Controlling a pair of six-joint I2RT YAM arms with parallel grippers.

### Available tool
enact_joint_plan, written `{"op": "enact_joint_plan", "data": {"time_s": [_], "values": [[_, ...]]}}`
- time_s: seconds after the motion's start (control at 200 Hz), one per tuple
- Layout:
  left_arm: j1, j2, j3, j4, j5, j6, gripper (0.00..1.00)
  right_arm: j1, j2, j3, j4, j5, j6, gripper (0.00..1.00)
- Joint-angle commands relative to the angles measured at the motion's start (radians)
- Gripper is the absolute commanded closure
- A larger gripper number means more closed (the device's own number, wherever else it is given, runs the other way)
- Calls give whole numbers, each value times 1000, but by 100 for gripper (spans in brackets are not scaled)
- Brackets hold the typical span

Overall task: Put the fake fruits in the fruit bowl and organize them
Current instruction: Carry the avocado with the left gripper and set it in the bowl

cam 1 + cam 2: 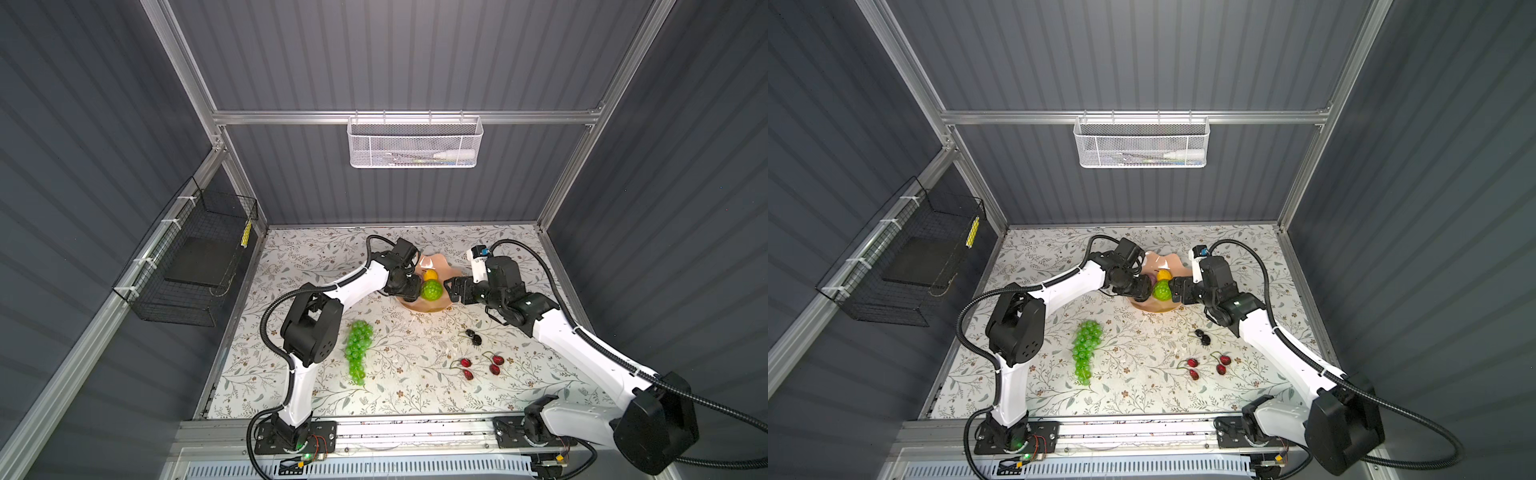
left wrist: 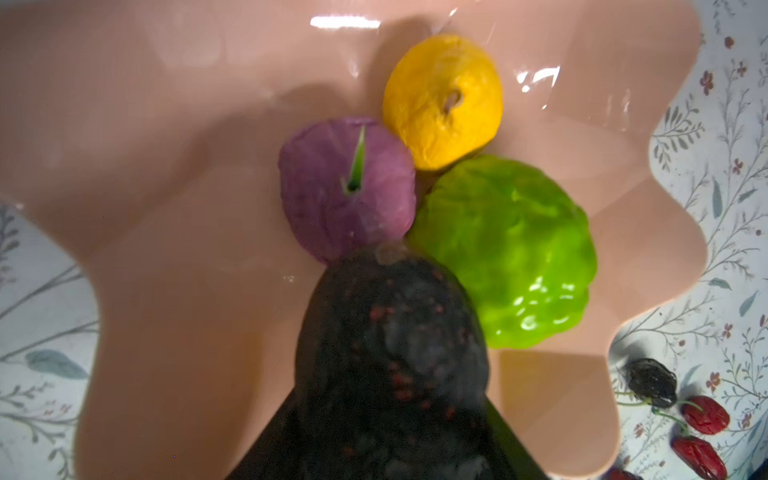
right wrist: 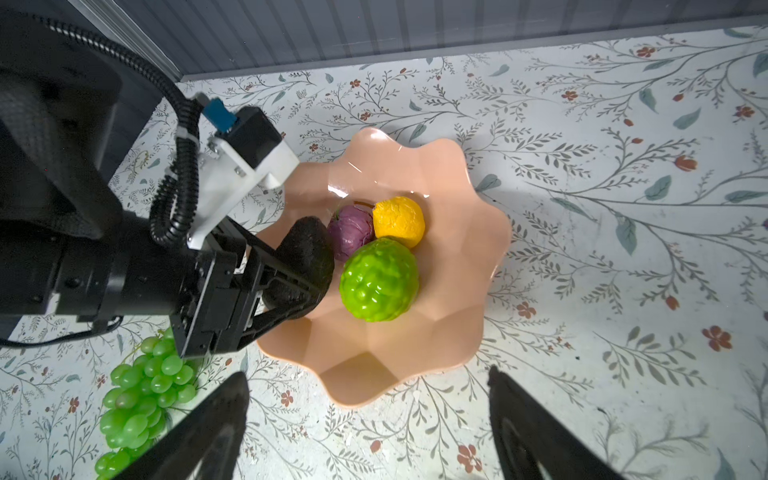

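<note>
Grapes [image 1: 358, 351] lie on the table [image 1: 415, 395], nearest the left gripper [image 3: 303, 282], which grasps the avocado [image 2: 390, 353] over the left side of the bowl [image 3: 395, 353]. The avocado's long axis runs across the fingers, narrow end toward the purple fruit [image 3: 351, 235] just beside it. Right of the bowl the right gripper [image 1: 453, 289] hovers spread and empty; cherries [image 1: 482, 365] lie nearer it.

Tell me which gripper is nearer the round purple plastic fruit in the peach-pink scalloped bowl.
Left. The left gripper, shut on the dark bumpy avocado, is over the bowl right beside the purple fruit; the open right gripper hangs outside it.
</note>
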Motion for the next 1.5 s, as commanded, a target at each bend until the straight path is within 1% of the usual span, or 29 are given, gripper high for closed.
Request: {"op": "enact_joint_plan", "data": {"time_s": [0.0,0.23,0.355,0.52,0.655,0.685,0.86,1.056,1.231,1.366,1.476,1.496], "values": [[0,23,40,37,17,20,53,-4,-15,8,-64,15,-6,11],[0,49,33,66,33,3,47,-3,-34,-1,-131,11,-14,12],[0,59,28,73,41,3,46,-4,-41,-17,-157,3,-12,13],[1,56,23,79,52,3,39,-4,-47,-28,-166,1,-7,12],[0,43,20,79,59,-4,30,-4,-38,-28,-166,-3,-9,12],[0,39,19,77,61,-4,28,-4,-36,-28,-193,-4,-9,13],[0,7,6,69,59,-7,26,-4,-38,-41,-202,-8,-6,13],[0,-56,14,31,36,1,21,-3,-23,-43,-195,-19,1,13],[0,-139,19,-41,-20,22,17,-2,-3,-26,-177,-41,1,13],[4,-237,-14,-119,-93,18,17,-2,11,7,-176,-51,-9,13],[44,-312,-86,-174,-60,-31,22,-2,14,12,-177,-74,-13,14],[53,-323,-96,-194,-52,-39,23,-2,14,12,-150,-83,-15,14]]}}
